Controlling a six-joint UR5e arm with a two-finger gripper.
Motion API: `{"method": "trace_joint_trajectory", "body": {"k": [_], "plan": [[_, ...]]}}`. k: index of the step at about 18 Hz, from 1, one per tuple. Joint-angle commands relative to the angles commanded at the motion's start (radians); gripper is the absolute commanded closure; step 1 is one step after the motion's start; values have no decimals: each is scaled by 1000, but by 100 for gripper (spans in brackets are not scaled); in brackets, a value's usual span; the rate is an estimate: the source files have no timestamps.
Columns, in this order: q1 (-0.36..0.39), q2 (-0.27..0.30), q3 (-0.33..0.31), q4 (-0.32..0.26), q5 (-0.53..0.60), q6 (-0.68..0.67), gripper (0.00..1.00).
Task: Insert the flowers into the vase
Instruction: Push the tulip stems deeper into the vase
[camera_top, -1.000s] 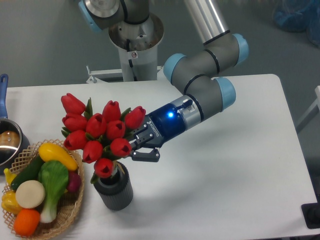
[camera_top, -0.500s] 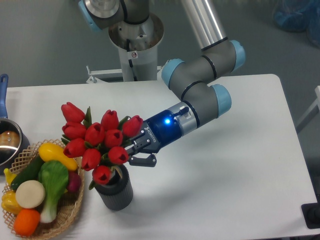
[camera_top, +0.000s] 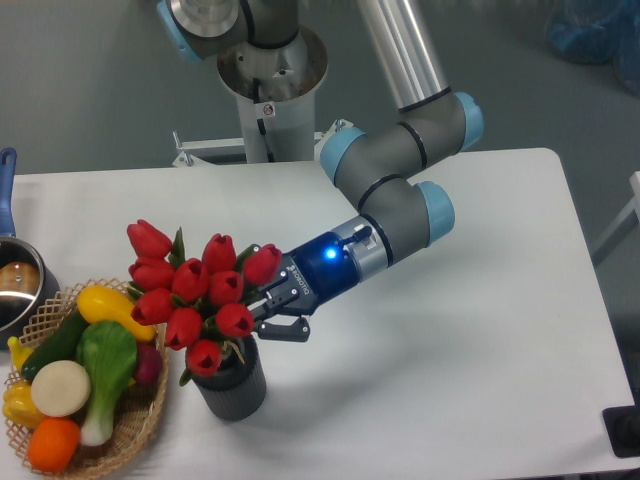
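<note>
Red tulip buds of the flowers (camera_top: 195, 290) stood bunched directly above the vase (camera_top: 231, 384), which sat near the front left of the table (camera_top: 480, 350), just right of the basket (camera_top: 130, 425). The insertion step was in hand: the stems appeared to reach the vase mouth, though the buds hid how deep they sat. The gripper (camera_top: 268, 312) pinched the bunch from the right, its jaws closed on the stems. The next move called for lowering the bunch straight down, then releasing it.
</note>
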Motion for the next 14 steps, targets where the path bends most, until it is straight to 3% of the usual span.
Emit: {"method": "trace_joint_trajectory", "body": {"k": [14], "plan": [[-14,-48,-15,0,8,75,82]]}}
